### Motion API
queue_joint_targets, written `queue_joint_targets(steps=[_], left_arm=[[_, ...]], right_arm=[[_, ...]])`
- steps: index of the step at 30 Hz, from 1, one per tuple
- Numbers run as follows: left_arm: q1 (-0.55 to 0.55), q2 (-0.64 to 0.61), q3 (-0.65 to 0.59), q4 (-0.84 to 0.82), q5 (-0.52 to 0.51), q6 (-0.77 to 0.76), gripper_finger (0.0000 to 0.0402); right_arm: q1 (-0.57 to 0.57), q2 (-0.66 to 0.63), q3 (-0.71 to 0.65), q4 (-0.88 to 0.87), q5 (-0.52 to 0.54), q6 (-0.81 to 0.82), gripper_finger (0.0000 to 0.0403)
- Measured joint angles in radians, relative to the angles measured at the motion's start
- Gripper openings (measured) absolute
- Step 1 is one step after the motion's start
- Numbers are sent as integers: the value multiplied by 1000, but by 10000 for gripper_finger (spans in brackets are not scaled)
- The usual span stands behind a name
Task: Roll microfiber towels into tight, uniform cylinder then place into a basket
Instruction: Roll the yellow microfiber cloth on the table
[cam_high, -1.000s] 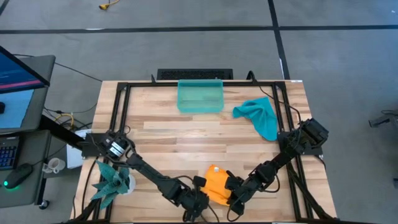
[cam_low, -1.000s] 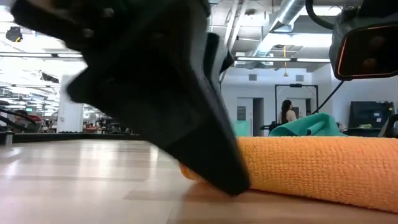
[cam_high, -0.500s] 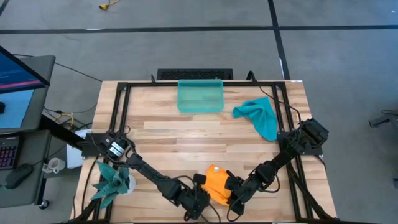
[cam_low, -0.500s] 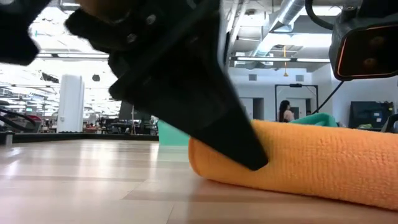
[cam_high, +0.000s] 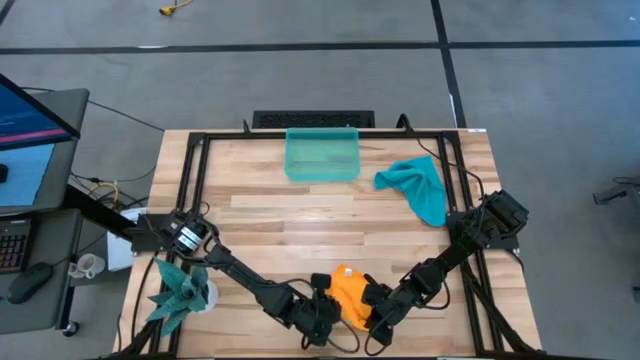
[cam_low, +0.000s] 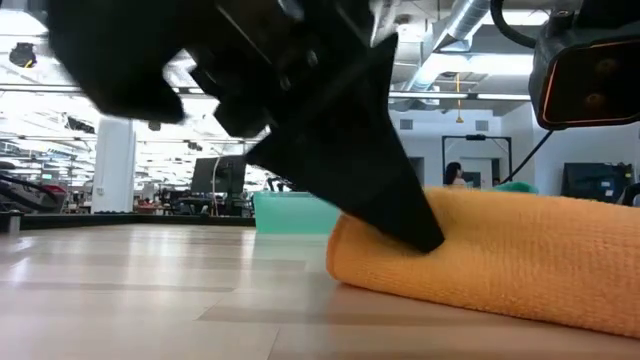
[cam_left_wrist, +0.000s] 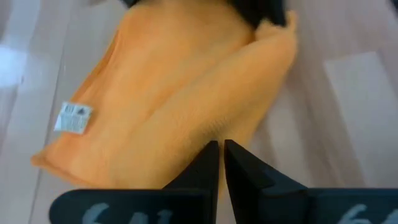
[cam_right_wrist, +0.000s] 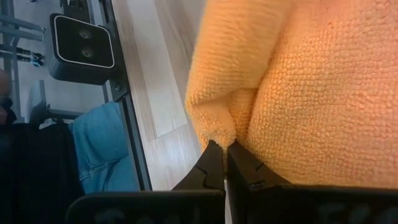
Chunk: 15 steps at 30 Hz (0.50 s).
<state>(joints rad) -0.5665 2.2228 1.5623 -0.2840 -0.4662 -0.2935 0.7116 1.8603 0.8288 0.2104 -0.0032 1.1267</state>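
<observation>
Orange towel sits at the near edge of the counter, partly rolled, and both my arms are down on it. My left end effector has its fingers pressed together, tips right at the towel's edge; the left wrist view shows them closed with the cloth lying just ahead, a white label on its left edge. I think the tips are pushing against the fabric rather than pinching it, though the angle makes that hard to settle. My right end effector is closed too, on the other side of the towel, and its wrist view shows a small fold of orange pile nipped between the fingertips. From counter height, the orange roll lies flat on the wood with a dark finger leaning into its end.

The teal-blue towel lies crumpled near the counter's far right corner, well apart from us. The basket stands at the far edge, middle, just beside that towel. A spiky teal plant sits by my left arm's base.
</observation>
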Motion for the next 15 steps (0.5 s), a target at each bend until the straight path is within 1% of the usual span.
queue_joint_targets(steps=[6,10,15], left_arm=[[31,1,0,-12,29,-44,20],[48,2,0,-26,95,-88,20],[51,2,0,-30,99,-76,20]], right_arm=[[0,0,0,-1,0,8,11],[0,0,0,-1,-1,9,11],[0,0,0,-1,-1,-1,12]])
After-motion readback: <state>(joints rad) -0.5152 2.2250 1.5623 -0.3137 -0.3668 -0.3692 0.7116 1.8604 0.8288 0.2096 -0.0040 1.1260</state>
